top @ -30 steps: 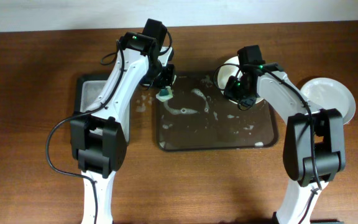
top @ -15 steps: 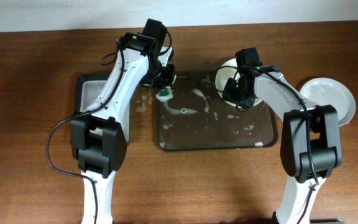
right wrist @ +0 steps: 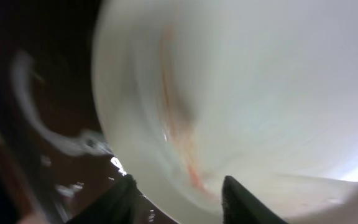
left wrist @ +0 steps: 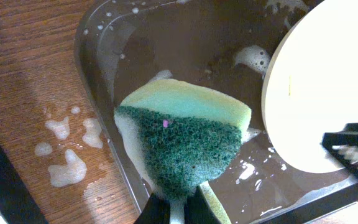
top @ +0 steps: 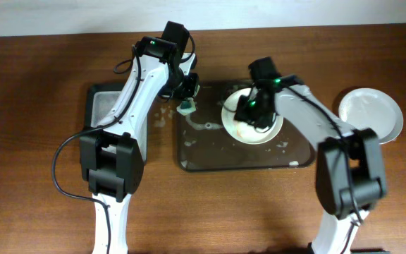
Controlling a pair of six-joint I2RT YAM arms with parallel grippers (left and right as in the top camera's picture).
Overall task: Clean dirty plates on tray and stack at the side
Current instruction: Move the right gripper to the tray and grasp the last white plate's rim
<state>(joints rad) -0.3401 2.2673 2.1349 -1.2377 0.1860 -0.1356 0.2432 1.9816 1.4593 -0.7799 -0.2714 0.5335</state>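
My right gripper (top: 254,109) is part open over a white plate (top: 249,132) with an orange-brown smear, which lies flat in the middle of the large dark tray (top: 210,152). The right wrist view shows the plate (right wrist: 260,93) blurred beneath my fingers (right wrist: 179,199). My left gripper (top: 187,99) is shut on a green and yellow sponge (top: 187,108) above the tray's back left corner. In the left wrist view the sponge (left wrist: 185,137) hangs from my jaws (left wrist: 173,211), just left of the plate (left wrist: 322,81). A second white plate (top: 371,113) lies on the table at the right.
A smaller dark tray (top: 104,106) with a grey soapy inside stands left of the large tray. Foam blobs (top: 162,116) lie on the wood between them. Soap streaks and foam cover the large tray's floor (left wrist: 185,37).
My right gripper has moved the plate from the tray's back right edge forward and left to the tray's middle. The left arm and sponge have not moved.
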